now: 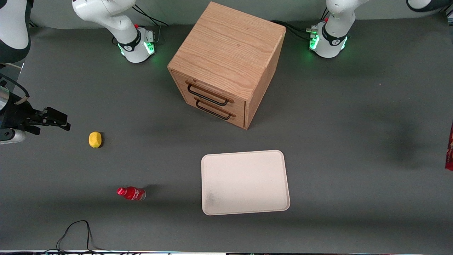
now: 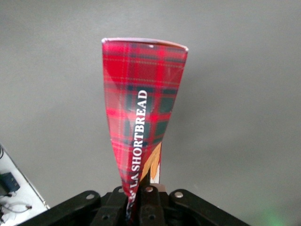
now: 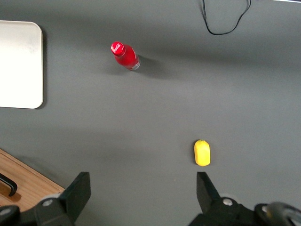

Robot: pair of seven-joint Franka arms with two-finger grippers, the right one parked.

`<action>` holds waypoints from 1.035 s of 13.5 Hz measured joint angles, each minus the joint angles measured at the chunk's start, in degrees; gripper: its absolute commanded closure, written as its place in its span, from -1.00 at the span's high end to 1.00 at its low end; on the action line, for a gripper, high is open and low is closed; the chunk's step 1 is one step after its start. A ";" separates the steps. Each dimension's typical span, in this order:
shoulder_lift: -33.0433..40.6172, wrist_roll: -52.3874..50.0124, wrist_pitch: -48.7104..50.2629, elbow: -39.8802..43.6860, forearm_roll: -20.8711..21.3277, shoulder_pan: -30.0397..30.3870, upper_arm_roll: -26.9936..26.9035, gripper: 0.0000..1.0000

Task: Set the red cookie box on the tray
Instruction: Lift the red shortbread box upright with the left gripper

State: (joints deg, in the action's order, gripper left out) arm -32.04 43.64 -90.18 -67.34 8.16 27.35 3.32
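Note:
The red cookie box (image 2: 141, 103) is a tartan-patterned carton marked SHORTBREAD, seen along its narrow side in the left wrist view. My gripper (image 2: 135, 201) is shut on its near end and holds it in the air above the bare grey table. In the front view only a red sliver of the box (image 1: 449, 148) shows at the picture's edge, toward the working arm's end of the table; the gripper itself is out of that view. The cream-white tray (image 1: 244, 182) lies flat with nothing on it, nearer the front camera than the wooden cabinet.
A wooden two-drawer cabinet (image 1: 226, 63) stands mid-table. Toward the parked arm's end lie a yellow lemon (image 1: 95, 139) and a small red bottle (image 1: 131, 193) on its side. A black cable (image 1: 74, 233) loops at the table's front edge.

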 measured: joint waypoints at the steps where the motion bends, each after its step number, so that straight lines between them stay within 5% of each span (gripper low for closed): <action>1: 2.00 -0.77 3.85 0.76 -0.02 -0.86 0.01 -1.00; 8: 4.08 -12.09 18.01 7.89 -0.36 -8.80 0.91 -1.00; 14: 4.16 -38.89 18.32 8.64 -2.13 -19.46 8.19 -1.00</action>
State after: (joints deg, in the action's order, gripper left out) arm -27.88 4.74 -71.86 -58.70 6.03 7.89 11.51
